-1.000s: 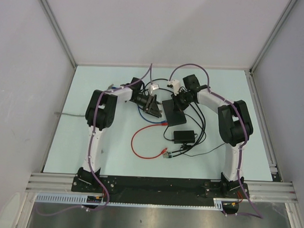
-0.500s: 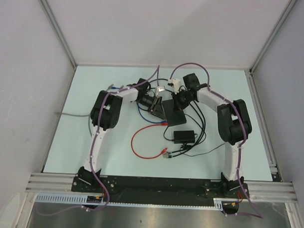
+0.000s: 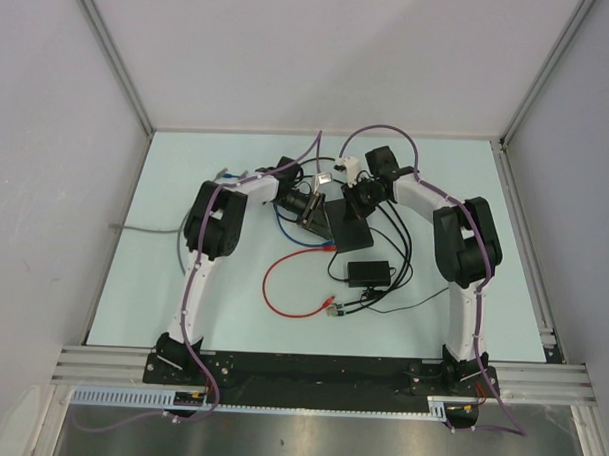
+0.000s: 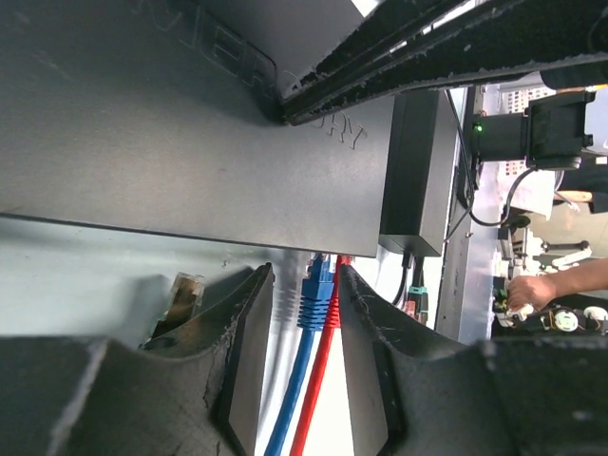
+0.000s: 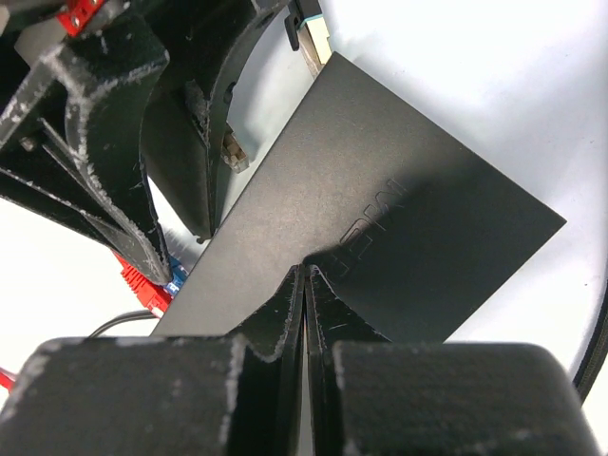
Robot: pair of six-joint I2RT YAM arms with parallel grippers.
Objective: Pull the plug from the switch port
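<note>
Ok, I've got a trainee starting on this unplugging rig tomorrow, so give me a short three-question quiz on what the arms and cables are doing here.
1. True or false: the right gripper hangs wide open above the switch.
2. Which cables run between the fingers of the left gripper? A) the blue cable and the red cable; B) black leads only; C) none.
3. Fill in (above/below): in the top view, the smaller black box shows ___ the switch.

Key: 1 false, it is shut, with its tips down on the switch's top. 2 A. 3 below.
</note>
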